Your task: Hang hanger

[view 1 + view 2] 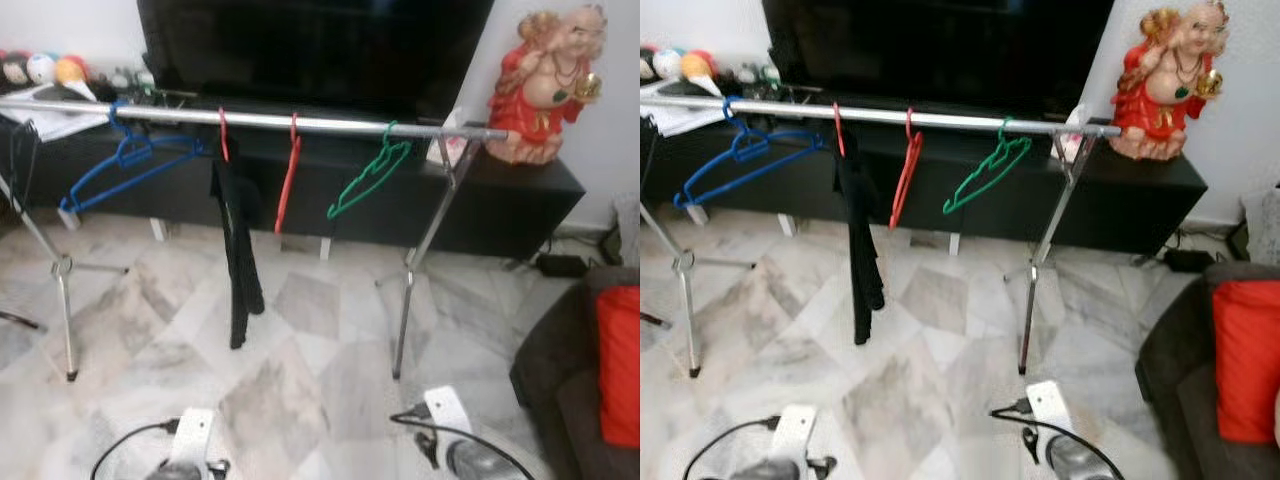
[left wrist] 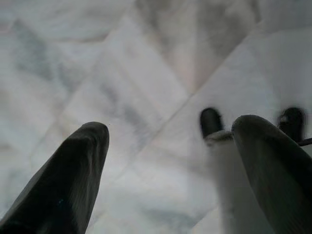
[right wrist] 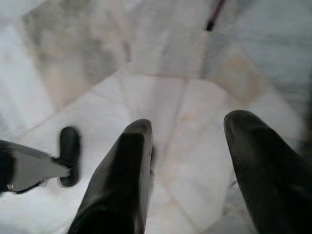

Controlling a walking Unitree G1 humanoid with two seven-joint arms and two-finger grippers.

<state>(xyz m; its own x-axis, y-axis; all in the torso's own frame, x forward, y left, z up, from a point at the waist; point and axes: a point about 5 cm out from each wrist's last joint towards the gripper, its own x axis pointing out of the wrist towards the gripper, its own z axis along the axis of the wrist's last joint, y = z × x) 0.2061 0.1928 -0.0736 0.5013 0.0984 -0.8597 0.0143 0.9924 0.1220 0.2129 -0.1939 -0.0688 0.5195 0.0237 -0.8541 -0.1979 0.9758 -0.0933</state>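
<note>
Both arms hang low over pale marble floor (image 1: pixel 300 400): left tool (image 2: pixel 165 170) fingers spread, empty; right tool (image 3: pixel 190 175) likewise apart, holding nothing. Hangers sit on the silver metal rail (image 1: pixel 330 122): blue plastic hanger (image 1: pixel 125 165), thin red hanger (image 1: pixel 288 175), green plastic hanger (image 1: pixel 370 178), plus black garment (image 1: pixel 238 255). Prob light, stiff, a bit slick; best grip approx. at the neck under the hook.

floor: grey-white marble tiles (image 1: pixel 300 340), diamond pattern
wall: plain white wall (image 1: pixel 60 25)
TV: large black screen (image 1: pixel 310 45), switched off
cabinet: long low black unit (image 1: pixel 520 195) below the TV
statue: red and gold figure (image 1: pixel 545 80) stood on the cabinet's right end
sofa: dark armrest (image 1: pixel 560 370), red cushion (image 1: pixel 620 360)
</note>
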